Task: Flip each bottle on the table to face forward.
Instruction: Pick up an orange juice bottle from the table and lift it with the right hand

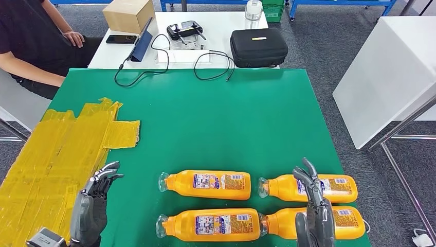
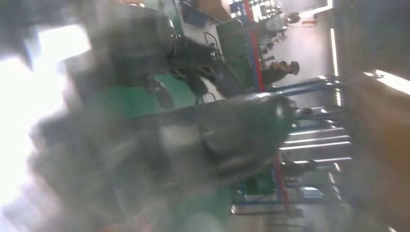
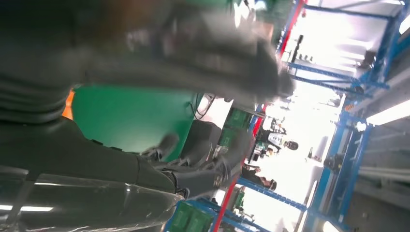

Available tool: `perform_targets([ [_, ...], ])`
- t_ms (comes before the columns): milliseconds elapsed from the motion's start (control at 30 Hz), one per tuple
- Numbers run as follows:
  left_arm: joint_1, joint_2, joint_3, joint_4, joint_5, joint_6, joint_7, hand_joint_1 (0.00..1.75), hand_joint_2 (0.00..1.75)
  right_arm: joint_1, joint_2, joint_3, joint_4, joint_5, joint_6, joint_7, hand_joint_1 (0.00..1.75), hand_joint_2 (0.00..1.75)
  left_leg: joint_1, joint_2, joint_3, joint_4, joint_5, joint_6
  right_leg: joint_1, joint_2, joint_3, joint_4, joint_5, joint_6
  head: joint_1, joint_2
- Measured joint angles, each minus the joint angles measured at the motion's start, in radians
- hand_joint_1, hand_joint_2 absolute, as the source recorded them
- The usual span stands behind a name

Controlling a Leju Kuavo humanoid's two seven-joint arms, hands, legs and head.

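Observation:
Several orange bottles lie on their sides on the green table (image 1: 205, 113), caps pointing left and printed labels facing up. The near left pair are one bottle (image 1: 211, 184) and another (image 1: 213, 225) just in front of it. On the right lie a bottle (image 1: 337, 188) and a nearer one (image 1: 280, 224). My right hand (image 1: 313, 206) is raised over the right pair, fingers apart and holding nothing. My left hand (image 1: 95, 203) hovers left of the bottles, fingers spread and empty. Both wrist views are blurred; my left hand (image 2: 193, 140) and right hand (image 3: 145, 164) appear as dark fingers.
Yellow tape (image 1: 56, 154) covers the table's left part. A person (image 1: 31, 46) sits at the far left corner. Behind stands a white table (image 1: 216, 25) with a black case (image 1: 258, 47), a cardboard box (image 1: 128, 14), a phone and cables. Another white table (image 1: 391, 67) stands right.

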Motion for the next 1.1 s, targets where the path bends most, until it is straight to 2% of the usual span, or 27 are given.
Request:
perform_targets([
  [233, -0.001, -0.004, 0.02, 0.01, -0.019, 0.009, 0.009, 0.0, 0.0, 0.061, -0.055, -0.023, -0.065, 0.142, 0.002, 0.068, 0.0, 1.75, 0.0, 0.0, 0.0, 0.0, 0.0, 0.0, 0.0, 0.0, 0.0, 0.0, 0.0, 0.0, 0.0, 0.0],
  [633, -0.002, -0.008, 0.035, 0.013, -0.019, 0.008, 0.009, 0.0, 0.0, 0.098, -0.091, -0.039, -0.105, 0.156, 0.001, 0.079, 0.0, 1.75, 0.0, 0.0, 0.0, 0.0, -0.001, 0.0, 0.0, 0.0, -0.008, 0.0, 0.0, 0.0, 0.0, 0.0],
  [733, -0.002, -0.008, 0.036, 0.014, -0.019, 0.003, 0.01, 0.0, 0.0, 0.101, -0.1, -0.039, -0.108, 0.175, 0.003, 0.105, 0.0, 1.75, 0.0, 0.0, 0.0, 0.0, -0.001, 0.0, 0.0, 0.0, -0.008, 0.0, 0.0, 0.0, 0.0, 0.0],
  [900, -0.004, -0.008, 0.042, 0.023, -0.015, -0.015, 0.01, 0.0, 0.0, 0.145, -0.164, -0.039, -0.127, 0.266, 0.004, 0.223, 0.0, 1.75, -0.001, 0.0, 0.0, 0.0, -0.001, 0.001, -0.001, 0.0, -0.008, 0.0, 0.0, 0.0, 0.0, 0.0],
  [967, -0.007, -0.008, 0.044, 0.029, -0.01, -0.02, 0.01, 0.0, 0.0, 0.18, -0.212, -0.038, -0.148, 0.317, -0.005, 0.294, 0.0, 1.75, -0.002, 0.0, -0.001, 0.0, -0.002, 0.002, -0.001, 0.0, -0.008, 0.0, 0.0, 0.0, 0.0, 0.0],
  [1100, -0.011, -0.008, 0.05, 0.038, -0.002, -0.03, 0.01, 0.0, 0.0, 0.264, -0.328, -0.041, -0.212, 0.428, -0.047, 0.488, 0.0, 1.75, -0.003, 0.0, -0.001, 0.0, -0.002, 0.002, -0.002, 0.0, -0.008, 0.0, 0.0, 0.0, 0.0, 0.0],
])
